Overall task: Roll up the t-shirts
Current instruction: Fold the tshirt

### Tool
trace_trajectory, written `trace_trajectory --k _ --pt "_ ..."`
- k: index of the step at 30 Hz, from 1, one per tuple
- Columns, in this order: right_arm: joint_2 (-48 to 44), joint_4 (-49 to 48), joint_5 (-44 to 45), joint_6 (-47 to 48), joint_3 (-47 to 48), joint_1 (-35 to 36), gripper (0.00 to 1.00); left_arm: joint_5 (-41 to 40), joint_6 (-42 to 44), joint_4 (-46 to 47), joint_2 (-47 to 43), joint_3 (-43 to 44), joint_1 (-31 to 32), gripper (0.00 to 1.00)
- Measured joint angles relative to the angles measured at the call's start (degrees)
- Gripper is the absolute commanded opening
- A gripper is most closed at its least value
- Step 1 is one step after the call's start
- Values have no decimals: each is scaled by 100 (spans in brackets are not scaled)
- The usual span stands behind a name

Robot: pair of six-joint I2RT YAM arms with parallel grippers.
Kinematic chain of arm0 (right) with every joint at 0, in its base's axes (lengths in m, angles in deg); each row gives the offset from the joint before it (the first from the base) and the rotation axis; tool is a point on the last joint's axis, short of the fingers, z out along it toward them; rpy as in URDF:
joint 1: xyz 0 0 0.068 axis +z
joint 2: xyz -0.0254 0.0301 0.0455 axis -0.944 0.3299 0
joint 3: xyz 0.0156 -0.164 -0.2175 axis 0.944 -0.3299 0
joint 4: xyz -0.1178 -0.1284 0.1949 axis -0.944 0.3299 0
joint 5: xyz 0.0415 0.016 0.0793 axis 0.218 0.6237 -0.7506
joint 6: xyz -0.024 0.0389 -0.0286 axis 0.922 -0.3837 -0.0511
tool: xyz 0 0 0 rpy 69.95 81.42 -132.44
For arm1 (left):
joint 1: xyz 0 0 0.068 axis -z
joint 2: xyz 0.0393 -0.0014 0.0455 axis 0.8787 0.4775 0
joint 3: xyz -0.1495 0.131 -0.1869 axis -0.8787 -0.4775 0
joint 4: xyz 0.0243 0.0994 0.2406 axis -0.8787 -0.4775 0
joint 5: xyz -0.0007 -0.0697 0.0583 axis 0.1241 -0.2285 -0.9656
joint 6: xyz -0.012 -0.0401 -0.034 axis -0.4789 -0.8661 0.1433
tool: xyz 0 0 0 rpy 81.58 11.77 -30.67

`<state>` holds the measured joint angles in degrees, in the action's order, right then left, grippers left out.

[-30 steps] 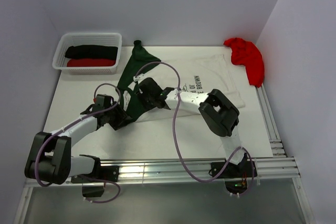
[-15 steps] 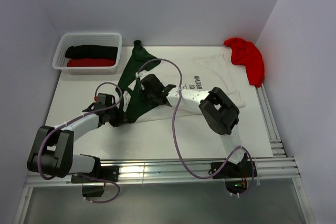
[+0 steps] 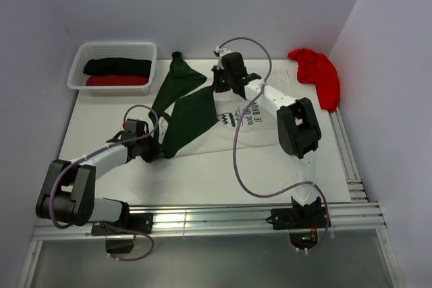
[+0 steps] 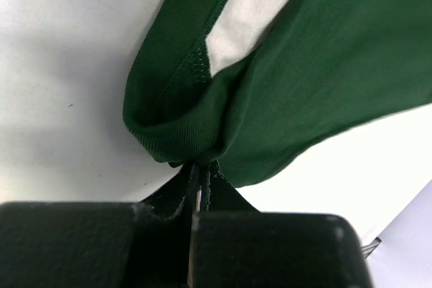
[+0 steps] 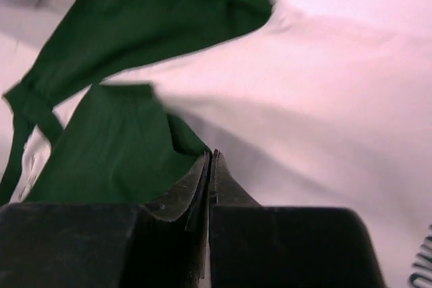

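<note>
Cream t-shirt (image 3: 263, 109) lies spread mid-tabletop (image 3: 101, 119), its green shoulder clamped in the left pincer (image 4: 199, 187) and its near sleeve end pinched by the right pincer (image 5: 210, 166); both bites look shallow, so tension between them could pull cloth free.

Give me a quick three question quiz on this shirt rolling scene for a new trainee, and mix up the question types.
1. True or false: the basket holds a black roll and a red roll.
2. What do the left gripper and right gripper both pinch? A the cream t-shirt; B the black roll; C nothing.
3. Fill in: the loose red t-shirt lies at the table's far ___ corner.
Key: 1 true; 2 A; 3 right.
</note>
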<state>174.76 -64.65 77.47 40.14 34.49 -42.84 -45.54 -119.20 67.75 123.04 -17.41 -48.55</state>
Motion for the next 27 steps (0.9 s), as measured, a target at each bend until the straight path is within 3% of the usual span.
trace_trajectory --k 2,5,6,8,13,17,22,27 --pt "227 103 -116 -28 391 -190 5 -33 11 -74 -39 0 0 0" --pt "595 275 -197 -101 855 -297 28 -44 13 -131 -68 0 2 0" --pt "702 328 -201 -133 970 -299 43 -48 13 -160 -72 4 2 0" --pt "852 411 -219 -177 1108 -313 49 -68 13 -236 -92 13 0 0" --pt "861 527 -297 -374 1012 -391 51 -122 55 -402 -103 74 2 0" --pt "289 455 -299 -518 133 -577 50 -195 109 -573 -166 151 2 0" --pt "-1620 262 -297 -1049 -2096 -1071 48 -319 212 -793 -332 295 2 0" --pt "-3803 223 -22 -1816 -3842 -2033 48 -407 306 -879 -402 367 0 0"
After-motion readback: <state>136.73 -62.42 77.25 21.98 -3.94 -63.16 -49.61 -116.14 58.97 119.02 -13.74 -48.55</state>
